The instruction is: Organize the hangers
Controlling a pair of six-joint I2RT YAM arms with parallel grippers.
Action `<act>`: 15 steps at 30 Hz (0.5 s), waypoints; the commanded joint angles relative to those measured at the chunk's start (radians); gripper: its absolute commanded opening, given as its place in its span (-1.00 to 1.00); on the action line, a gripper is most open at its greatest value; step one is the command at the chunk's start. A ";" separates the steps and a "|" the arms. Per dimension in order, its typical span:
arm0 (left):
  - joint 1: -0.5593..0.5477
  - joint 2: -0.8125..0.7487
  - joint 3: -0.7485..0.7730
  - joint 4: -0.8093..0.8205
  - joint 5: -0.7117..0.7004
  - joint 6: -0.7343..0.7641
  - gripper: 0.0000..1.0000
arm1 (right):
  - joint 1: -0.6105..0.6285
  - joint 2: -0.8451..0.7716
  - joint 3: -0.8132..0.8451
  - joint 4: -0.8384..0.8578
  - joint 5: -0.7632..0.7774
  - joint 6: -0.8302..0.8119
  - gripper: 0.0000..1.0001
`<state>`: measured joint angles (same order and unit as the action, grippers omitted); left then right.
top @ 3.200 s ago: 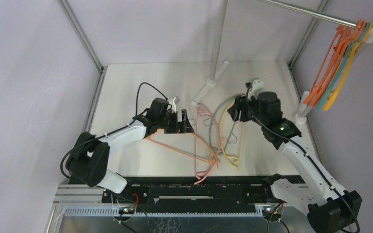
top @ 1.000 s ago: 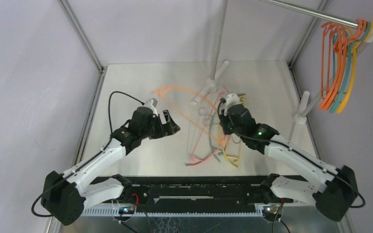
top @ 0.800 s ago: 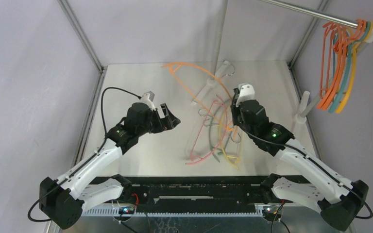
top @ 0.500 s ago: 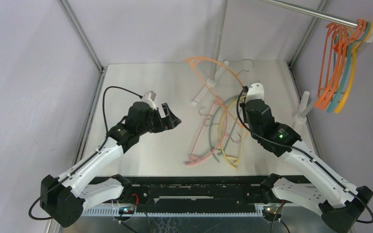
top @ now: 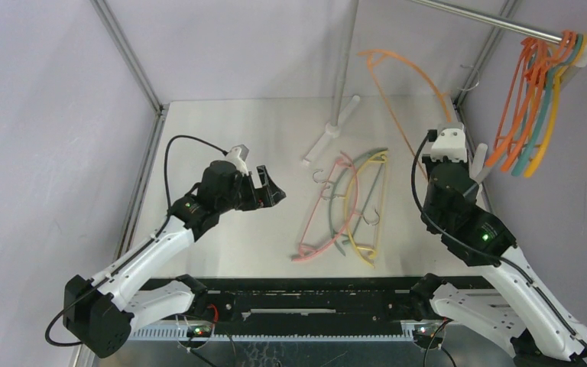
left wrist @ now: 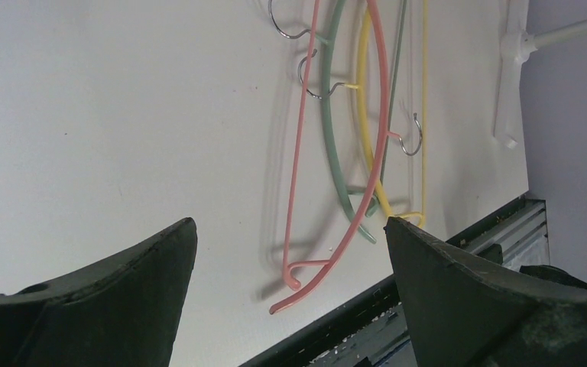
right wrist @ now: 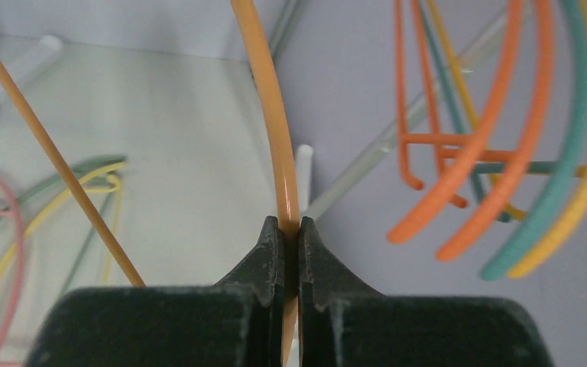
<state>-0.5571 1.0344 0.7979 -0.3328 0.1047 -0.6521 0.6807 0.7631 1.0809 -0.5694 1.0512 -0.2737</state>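
**Orange hanger lifted off the table and carried toward the rack**

Over the last few seconds the orange hanger (top: 401, 65) has gone from lying on the table (top: 222, 130) by the left gripper (top: 270, 191) to hanging in the air at the far right. A second ago the right arm held it low over the middle of the table. Since then the arm has swung up and to the right, raising the hanger as it went. The left arm has hardly moved in that time.

The right gripper (right wrist: 290, 233) has its jaws pressed together on the hanger's curved arm, with the thin orange strip running straight up between them. The rest of the hanger rises above and left of the gripper, and its metal hook sits near the right corner post, still below the rod (top: 489, 21). The hung hangers (top: 539, 99), in orange, teal and yellow, are just to the gripper's right.

This looks like the hanging step, with the hook not yet on the rod.

The left gripper's jaws are spread wide and hold nothing. Ahead of them a pink, a green and a yellow hanger (left wrist: 336, 153) lie overlapped on the table, not yet picked up.
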 commanded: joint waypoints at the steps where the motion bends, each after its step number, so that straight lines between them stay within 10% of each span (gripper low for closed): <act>1: -0.003 0.009 0.040 0.008 0.031 0.044 0.95 | -0.020 0.031 0.042 0.245 0.128 -0.235 -1.00; 5: -0.002 0.021 0.046 0.002 0.043 0.055 0.95 | -0.088 0.095 0.058 0.563 0.106 -0.478 -1.00; 15: 0.010 -0.015 0.019 -0.020 0.032 0.066 0.95 | -0.240 0.237 0.210 0.644 -0.003 -0.507 -1.00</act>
<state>-0.5564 1.0542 0.7979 -0.3607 0.1303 -0.6094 0.4850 0.9833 1.1984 -0.0662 1.0935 -0.7483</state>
